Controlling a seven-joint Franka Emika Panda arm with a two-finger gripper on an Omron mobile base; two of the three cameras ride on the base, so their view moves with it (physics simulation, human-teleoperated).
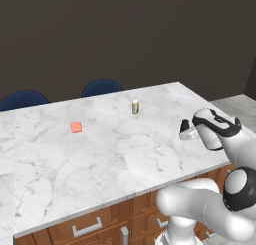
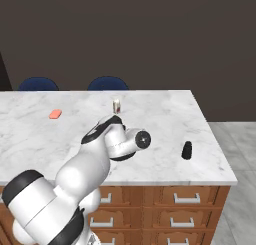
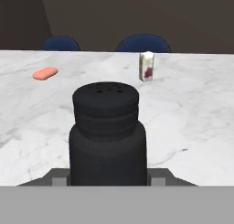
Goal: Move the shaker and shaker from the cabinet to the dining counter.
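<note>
Shaker (image 3: 109, 136) in pincer (image 3: 109, 175), over open dining counter (image 3: 196, 122).

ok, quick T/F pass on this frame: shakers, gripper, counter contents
1. A black shaker sits between the fingers of the gripper. True.
2. A second black shaker stands on the dining counter near its right end. True.
3. That second shaker lies on its side. False: it stands upright.
4. The orange-pink item rests on a blue chair. False: it lies on the marble top.
5. A small drink carton stands on the counter toward the chair side. True.
6. The dining counter has plain white panels beneath it. False: brown wooden drawers with silver handles sit under the slab.
</note>
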